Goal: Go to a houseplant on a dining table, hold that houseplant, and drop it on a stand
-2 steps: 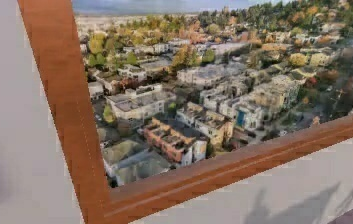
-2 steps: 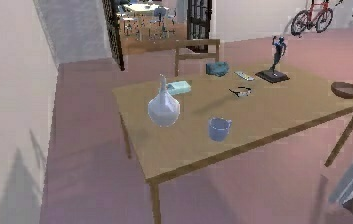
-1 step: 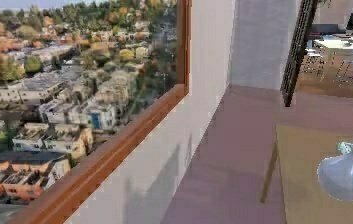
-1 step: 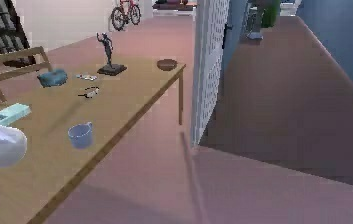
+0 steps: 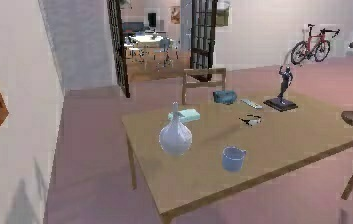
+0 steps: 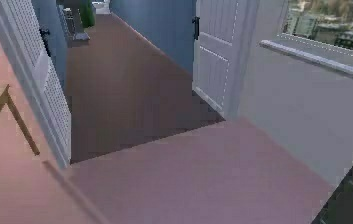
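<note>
Wooden table (image 5: 289,155) nearest, bearing a glass flask (image 5: 175,136)
Houseplant unplaced, perhaps on the far table (image 5: 147,41); we judge it top-heavy, leaves soft, best taken at the pot; gripper state we cannot tell

Forward view: pinkish floor (image 5: 84,170), white wall (image 5: 19,60) at left. Wooden table (image 5: 284,150) in foreground, wooden chair (image 5: 204,80) behind it. Dark-framed glass doors (image 5: 117,45) stand open onto a further room with a round table (image 5: 147,40). Arm side view: white panelled door (image 6: 219,50), dark brown hallway floor (image 6: 124,90), blue wall (image 6: 159,25), daylit window (image 6: 329,25) upper right.
</note>
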Controlling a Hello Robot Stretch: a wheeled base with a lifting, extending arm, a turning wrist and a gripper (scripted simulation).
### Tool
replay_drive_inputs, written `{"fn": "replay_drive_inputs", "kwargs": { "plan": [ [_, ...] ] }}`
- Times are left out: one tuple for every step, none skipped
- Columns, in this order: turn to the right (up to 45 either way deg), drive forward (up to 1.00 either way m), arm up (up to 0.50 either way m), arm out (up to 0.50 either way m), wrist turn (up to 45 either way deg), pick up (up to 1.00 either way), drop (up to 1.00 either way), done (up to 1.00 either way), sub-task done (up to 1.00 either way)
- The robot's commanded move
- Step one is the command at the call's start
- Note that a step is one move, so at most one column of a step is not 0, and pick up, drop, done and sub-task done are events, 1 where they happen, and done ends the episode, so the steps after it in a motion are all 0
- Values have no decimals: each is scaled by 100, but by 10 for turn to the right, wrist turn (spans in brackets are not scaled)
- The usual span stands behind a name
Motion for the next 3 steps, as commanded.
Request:
{"fn": "replay_drive_inputs", "kwargs": {
  "plan": [
    [450,0,0,0,0,0,0,0,0],
    [210,0,0,0,0,0,0,0,0],
    [0,15,0,0,0,0,0,0,0]
  ]
}}
